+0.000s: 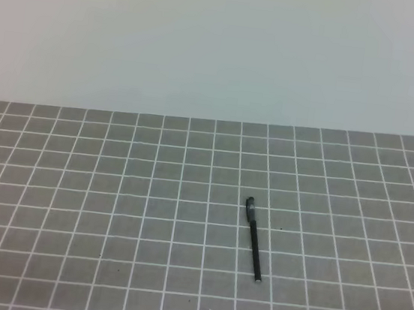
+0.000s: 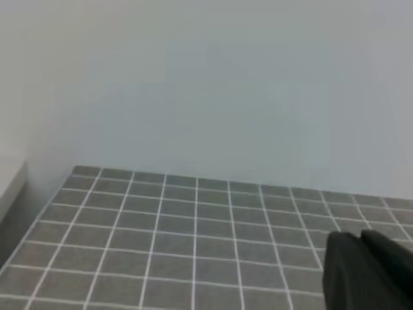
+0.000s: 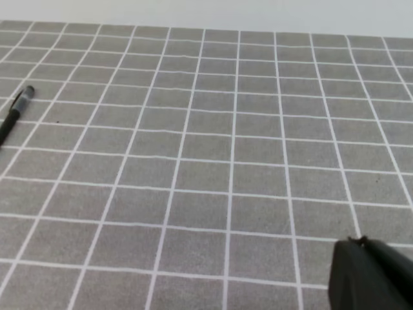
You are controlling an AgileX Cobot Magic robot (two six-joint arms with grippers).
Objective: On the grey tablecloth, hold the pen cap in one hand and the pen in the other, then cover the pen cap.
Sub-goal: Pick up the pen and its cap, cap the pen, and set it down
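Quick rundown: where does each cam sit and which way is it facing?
Exterior high: above the front, looking down at the grey tablecloth and pen; no arms visible.
Left wrist: low, facing the back wall across bare cloth; left gripper at bottom right.
Right wrist: low over cloth; right gripper at bottom right.
Shared: the pen shows in exterior and right wrist views.

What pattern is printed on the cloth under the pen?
The flat grey tablecloth carries a grid of thin white lines forming small squares, clearest in the right wrist view.

pen (image 3: 14, 115) cut off at left edge, pen cap (image 1: 250, 205) perhaps fitted — blurred
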